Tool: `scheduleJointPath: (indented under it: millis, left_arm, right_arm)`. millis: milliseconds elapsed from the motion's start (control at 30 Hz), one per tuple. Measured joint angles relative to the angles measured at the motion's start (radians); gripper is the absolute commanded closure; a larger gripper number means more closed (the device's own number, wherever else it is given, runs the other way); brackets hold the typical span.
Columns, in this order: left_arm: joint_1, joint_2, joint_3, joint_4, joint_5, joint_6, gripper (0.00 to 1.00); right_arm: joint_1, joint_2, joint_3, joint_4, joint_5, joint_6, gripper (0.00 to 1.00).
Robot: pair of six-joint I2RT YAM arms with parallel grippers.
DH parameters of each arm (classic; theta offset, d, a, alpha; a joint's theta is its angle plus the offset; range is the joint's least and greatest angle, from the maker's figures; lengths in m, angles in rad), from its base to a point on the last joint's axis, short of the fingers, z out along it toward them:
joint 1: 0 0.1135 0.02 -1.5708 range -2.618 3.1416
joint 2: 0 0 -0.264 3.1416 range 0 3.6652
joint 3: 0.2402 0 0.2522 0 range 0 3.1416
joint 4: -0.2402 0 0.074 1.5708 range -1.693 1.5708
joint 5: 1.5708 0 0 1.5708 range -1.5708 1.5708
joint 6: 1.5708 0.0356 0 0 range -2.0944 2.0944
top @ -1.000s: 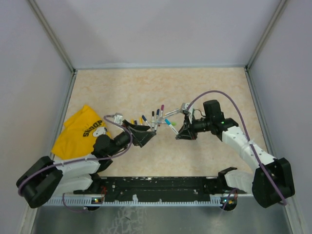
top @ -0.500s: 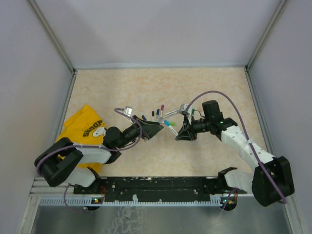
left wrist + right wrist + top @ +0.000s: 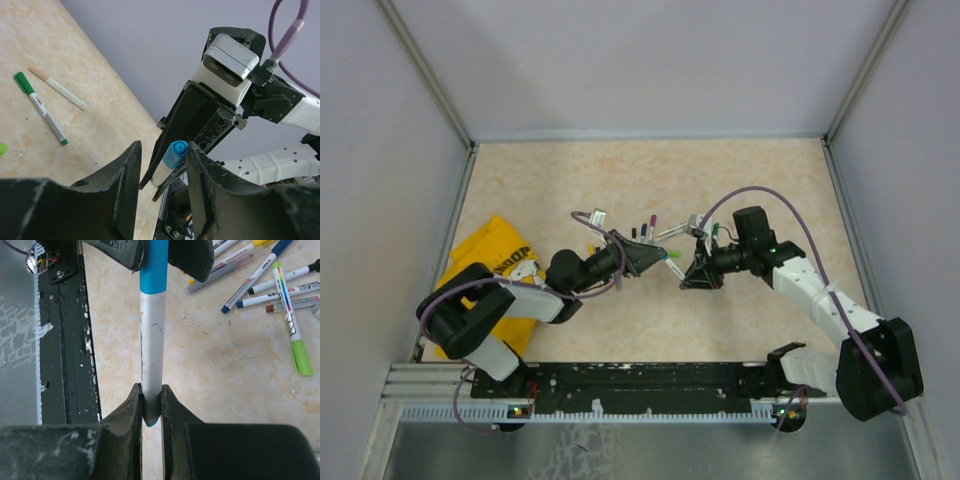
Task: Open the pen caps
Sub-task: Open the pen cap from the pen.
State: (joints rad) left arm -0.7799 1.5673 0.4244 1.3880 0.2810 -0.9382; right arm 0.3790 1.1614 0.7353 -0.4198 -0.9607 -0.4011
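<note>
Right gripper [image 3: 151, 401] pinches slim white pen [image 3: 151, 340]. Left gripper [image 3: 163, 150] half-open around its small blue cap [image 3: 175, 152]: squeeze, pull straight.

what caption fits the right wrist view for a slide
Right gripper clamps a white pen while the left gripper flanks its blue cap.

Beige marbled tabletop [image 3: 740, 180] with scattered pens [image 3: 280, 287] and a yellow cloth [image 3: 485, 265]

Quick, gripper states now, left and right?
Left gripper: open, jaws straddling the blue cap.
Right gripper: closed, holding the pen by its barrel.
</note>
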Motion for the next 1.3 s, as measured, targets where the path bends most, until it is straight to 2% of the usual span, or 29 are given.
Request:
scheduleJointPath:
  millis: [100, 233, 300, 333, 400, 467, 533, 600, 767, 833, 900, 967, 1133, 1300]
  left_arm:
    - [-0.004, 0.014, 0.013, 0.009, 0.01, -0.01, 0.72]
    - [-0.006, 0.028, 0.024, 0.023, 0.025, -0.01, 0.98]
    - [-0.006, 0.038, 0.024, 0.027, 0.031, -0.008, 1.0]
    - [-0.006, 0.042, 0.026, 0.028, 0.033, -0.008, 1.0]
    - [-0.006, 0.048, 0.029, 0.031, 0.036, -0.009, 1.0]
    - [-0.006, 0.053, 0.029, 0.034, 0.036, -0.01, 1.0]
    - [-0.006, 0.06, 0.029, 0.034, 0.036, -0.017, 1.0]
    - [-0.006, 0.065, 0.029, 0.035, 0.037, -0.024, 1.0]
    - [-0.017, 0.076, 0.03, 0.044, 0.038, -0.031, 1.0]
    - [-0.021, 0.082, 0.03, 0.048, 0.039, -0.034, 1.0]
    - [-0.022, 0.089, 0.033, 0.05, 0.04, -0.035, 1.0]
    - [-0.022, 0.094, 0.035, 0.053, 0.043, -0.041, 1.0]
    - [-0.014, 0.095, 0.038, 0.075, 0.053, -0.035, 1.0]
    - [0.063, 0.097, 0.073, 0.069, 0.144, -0.058, 1.0]
  right_arm:
    - [0.001, 0.006, 0.0, -0.002, 0.002, 0.0, 1.0]
    - [0.005, 0.014, 0.0, -0.01, 0.007, 0.0, 1.0]
    - [0.005, 0.017, 0.003, -0.019, 0.012, 0.001, 1.0]
    - [0.005, 0.02, 0.006, -0.023, 0.016, 0.001, 0.95]
    - [0.005, 0.023, 0.006, -0.026, 0.017, 0.003, 0.71]
    - [0.005, 0.024, 0.006, -0.026, 0.006, 0.012, 0.54]
    - [0.006, 0.024, 0.007, -0.013, -0.021, 0.029, 0.47]
    - [0.007, 0.024, 0.008, 0.002, -0.048, 0.044, 0.45]
    - [0.007, 0.024, 0.008, 0.045, -0.085, 0.084, 0.48]
    - [0.007, 0.024, 0.008, 0.062, -0.088, 0.1, 0.56]
    - [0.007, 0.024, 0.008, 0.082, -0.088, 0.117, 0.72]
    - [0.007, 0.024, 0.008, 0.094, -0.086, 0.127, 1.0]
    - [0.003, 0.024, 0.007, 0.108, -0.045, 0.169, 1.0]
    - [0.005, 0.027, 0.016, 0.179, -0.023, 0.188, 1.0]
